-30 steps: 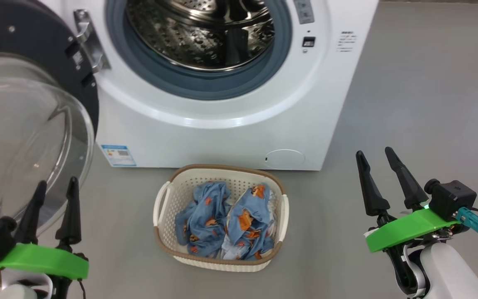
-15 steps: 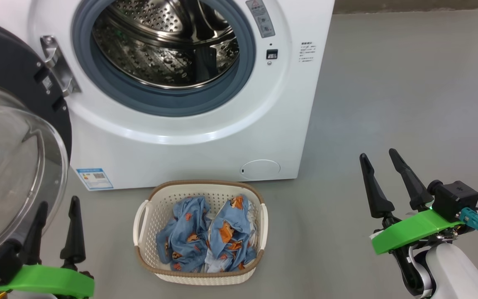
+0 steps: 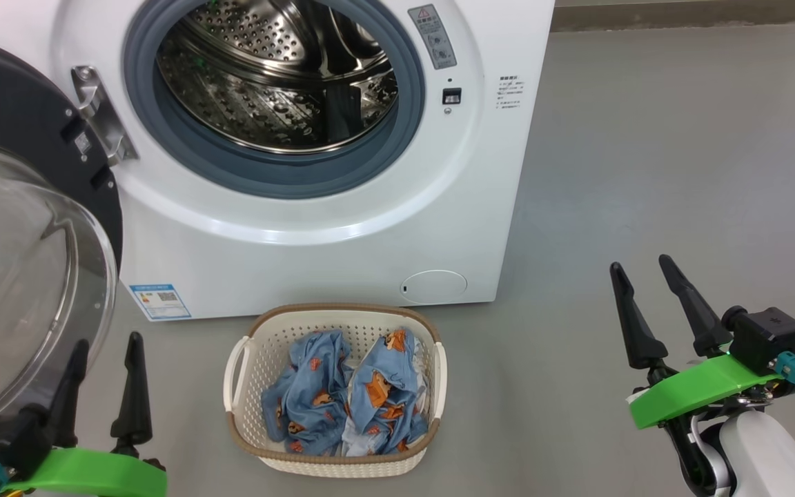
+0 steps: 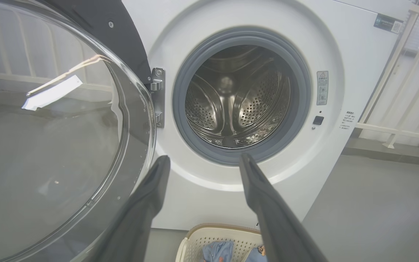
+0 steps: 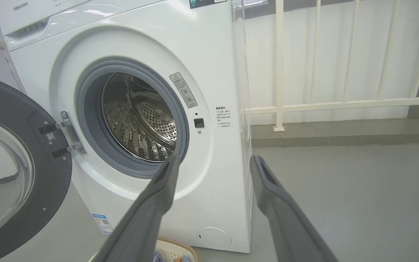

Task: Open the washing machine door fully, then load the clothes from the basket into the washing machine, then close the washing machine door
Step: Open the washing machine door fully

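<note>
- Two grippers sit at the near edge of the scene. Each has its pair of long dark fingers spread apart and holds nothing.
- Left gripper (image 3: 109, 339): near left, fingers pointing away. It is just beside the lower edge of the door's glass bowl (image 3: 18, 276). Whether a finger touches the glass cannot be told.
- Right gripper (image 3: 640, 262): near right, above bare grey floor (image 3: 646, 172), well apart from machine and basket.
- Washing machine (image 3: 342, 235): a big white box standing at the far centre. Its round opening is ringed by a grey rubber gasket (image 3: 280, 176), with the perforated steel drum (image 3: 266, 83) visible inside.
- Washing machine door (image 3: 18, 103): swung wide open to the left on a metal hinge (image 3: 97, 110), its black inner ring and clear glass bowl facing the near side.
- Basket (image 3: 342, 469): cream-white with a brown rim, on the floor just in front of the machine, between the two grippers and nearer the left one.
- Clothes (image 3: 342, 400): two crumpled light blue bundles with orange-brown cartoon prints, lying side by side inside the basket.
- Low on the machine's front are a blue-white label sticker (image 3: 159, 301) at the left and a round service flap (image 3: 433, 286) at the right.
</note>
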Tool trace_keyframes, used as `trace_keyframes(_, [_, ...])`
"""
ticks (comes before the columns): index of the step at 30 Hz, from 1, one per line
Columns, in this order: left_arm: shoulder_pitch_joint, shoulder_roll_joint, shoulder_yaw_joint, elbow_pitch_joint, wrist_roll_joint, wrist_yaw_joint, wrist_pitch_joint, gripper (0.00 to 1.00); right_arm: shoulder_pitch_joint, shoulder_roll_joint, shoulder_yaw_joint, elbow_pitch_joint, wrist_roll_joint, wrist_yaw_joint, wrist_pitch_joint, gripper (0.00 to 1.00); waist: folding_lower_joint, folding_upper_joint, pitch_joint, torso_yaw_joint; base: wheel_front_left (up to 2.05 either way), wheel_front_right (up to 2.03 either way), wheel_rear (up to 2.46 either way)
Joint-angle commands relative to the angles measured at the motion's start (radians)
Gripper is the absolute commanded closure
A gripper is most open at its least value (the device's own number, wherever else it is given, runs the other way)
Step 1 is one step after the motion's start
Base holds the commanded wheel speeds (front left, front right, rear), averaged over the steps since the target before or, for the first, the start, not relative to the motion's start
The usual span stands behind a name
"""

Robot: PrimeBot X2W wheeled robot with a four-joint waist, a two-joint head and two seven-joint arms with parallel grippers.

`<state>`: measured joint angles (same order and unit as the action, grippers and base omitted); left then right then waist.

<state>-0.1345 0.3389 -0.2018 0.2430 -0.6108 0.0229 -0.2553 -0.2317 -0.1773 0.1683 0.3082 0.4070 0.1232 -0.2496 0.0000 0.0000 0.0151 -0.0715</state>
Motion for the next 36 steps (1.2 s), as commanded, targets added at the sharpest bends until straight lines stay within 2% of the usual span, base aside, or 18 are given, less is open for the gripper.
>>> trace_keyframes(1, [-0.012,0.024,0.041,-0.030,0.019,0.004,-0.006,0.00,-0.007,-0.013,0.012,-0.020,0.003,0.008,-0.012,0.00,0.0000,0.0000,0.002,0.003,0.00,0.00,0.00])
trace_keyframes(10, [-0.017,0.023,0.044,-0.032,0.027,-0.010,-0.006,0.00,-0.014,-0.004,0.003,-0.018,-0.005,0.008,-0.012,0.00,0.0000,0.0000,0.011,0.006,0.00,0.00,0.00])
trace_keyframes(36, [-0.035,0.015,0.035,-0.011,0.020,-0.014,-0.006,0.00,-0.027,0.002,-0.007,-0.015,-0.007,0.008,-0.012,0.00,0.0000,0.0000,0.025,0.016,0.00,0.00,0.00])
